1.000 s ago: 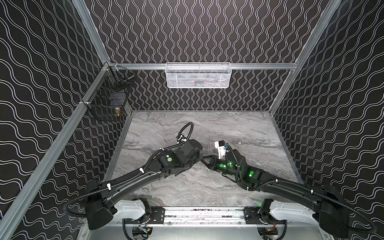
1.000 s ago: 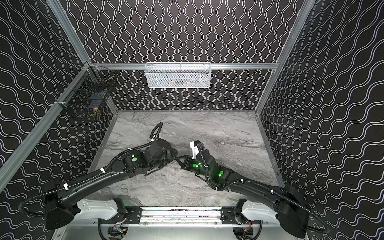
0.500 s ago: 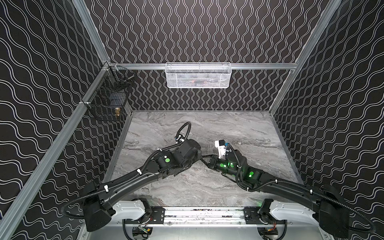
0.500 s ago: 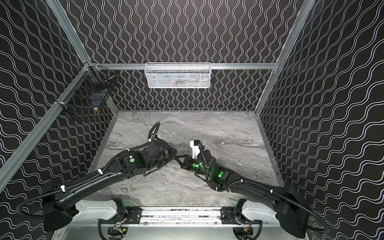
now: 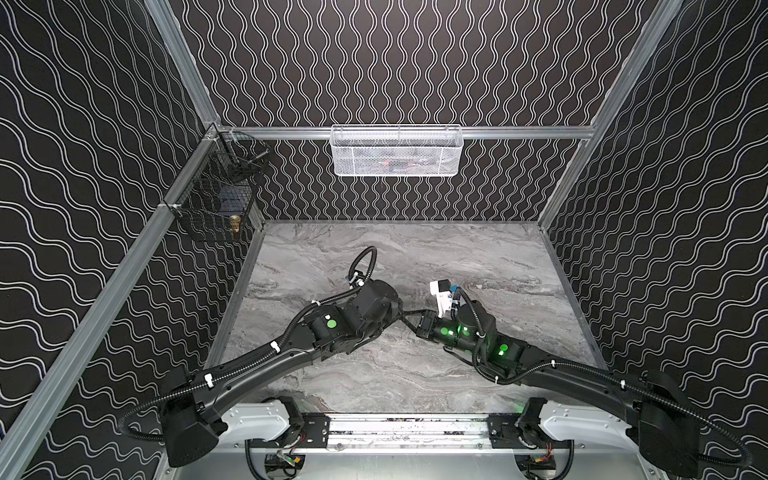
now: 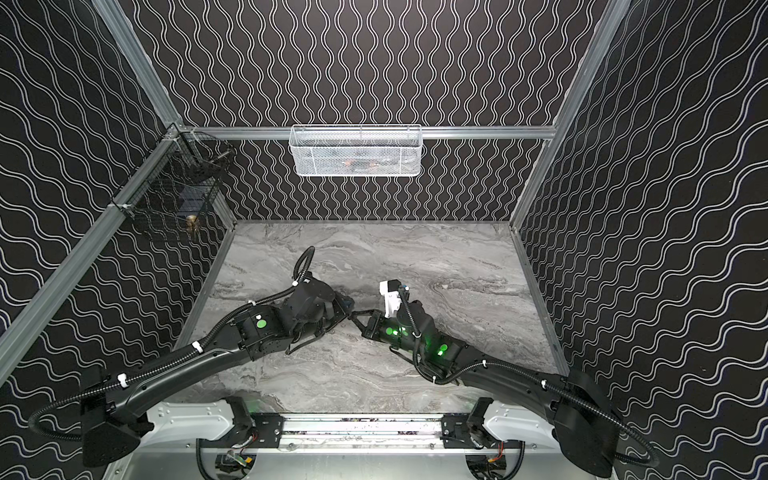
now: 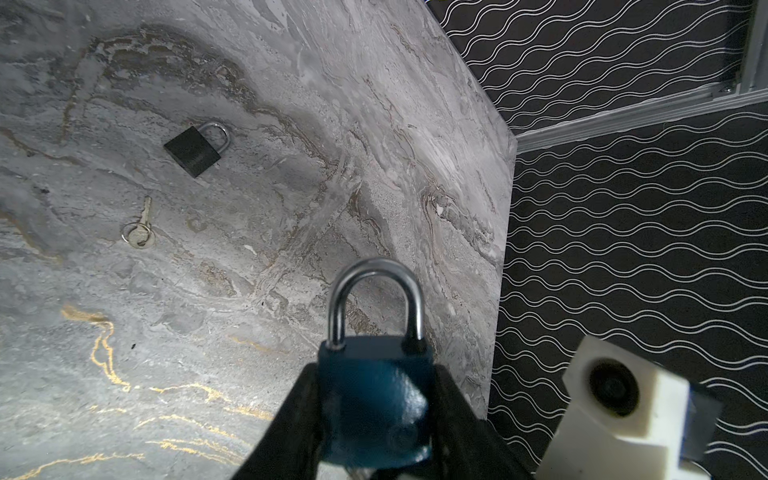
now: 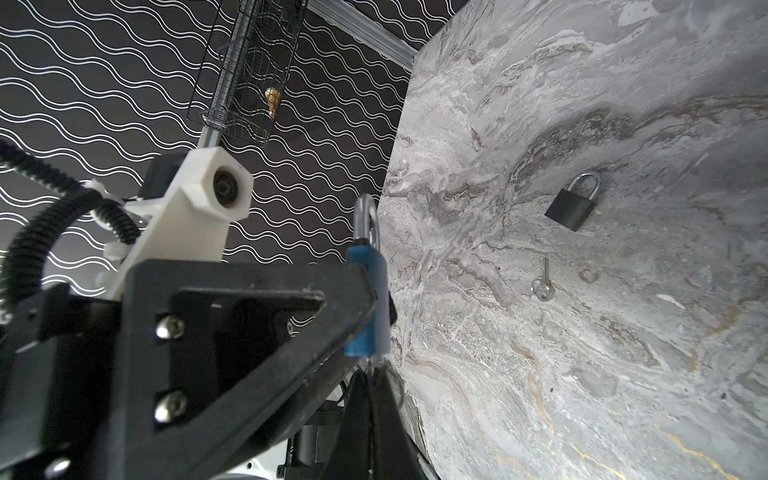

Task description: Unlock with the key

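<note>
My L gripper (image 7: 374,409) clamps the blue padlock (image 8: 368,266) by its body, shackle pointing away from it. R gripper (image 8: 369,386) is pinched shut on what looks like the key (image 8: 371,365), just beyond its tips at the lock's base, shaft approx in line w/ the lock's long axis. R is nearer for the turn.

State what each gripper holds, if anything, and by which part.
Left gripper clamps the blue padlock by its body's sides. Right gripper is shut under it, apparently on a key; which part is hidden.
</note>
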`<state>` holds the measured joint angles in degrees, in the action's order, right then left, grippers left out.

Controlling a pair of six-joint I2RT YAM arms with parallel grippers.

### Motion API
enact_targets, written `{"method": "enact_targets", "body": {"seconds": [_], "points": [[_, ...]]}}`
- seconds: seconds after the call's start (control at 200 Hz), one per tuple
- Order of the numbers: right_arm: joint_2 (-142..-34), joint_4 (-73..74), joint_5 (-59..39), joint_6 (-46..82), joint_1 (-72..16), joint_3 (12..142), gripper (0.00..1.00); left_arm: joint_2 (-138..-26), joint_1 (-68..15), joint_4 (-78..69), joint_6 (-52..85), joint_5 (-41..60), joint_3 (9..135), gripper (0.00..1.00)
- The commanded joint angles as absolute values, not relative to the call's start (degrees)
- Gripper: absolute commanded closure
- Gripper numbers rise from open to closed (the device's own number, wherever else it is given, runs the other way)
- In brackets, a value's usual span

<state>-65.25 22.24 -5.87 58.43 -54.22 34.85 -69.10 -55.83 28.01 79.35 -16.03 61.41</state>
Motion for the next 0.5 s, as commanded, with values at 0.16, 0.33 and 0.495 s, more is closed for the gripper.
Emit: {"method": "enact_targets", "body": {"seconds": [0.16,0.33,0.495], "points": [[-64.53,25.51,-4.97,58.06,-54.24,34.33,1.00,-68.12,-55.99,19.61,81.52,-12.37,61.29,0.98],[-64.36,21.30,-4.24,56.54,-54.31,36.33,0.89,-68.89,-56.05,22.72,79.90,-13.99,63.01,0.99],[-63.92,19.52,-3.97,55.90,-54.32,37.46,0.83,-69.82,-56.01,23.96,79.15,-15.13,63.33,0.99]]}}
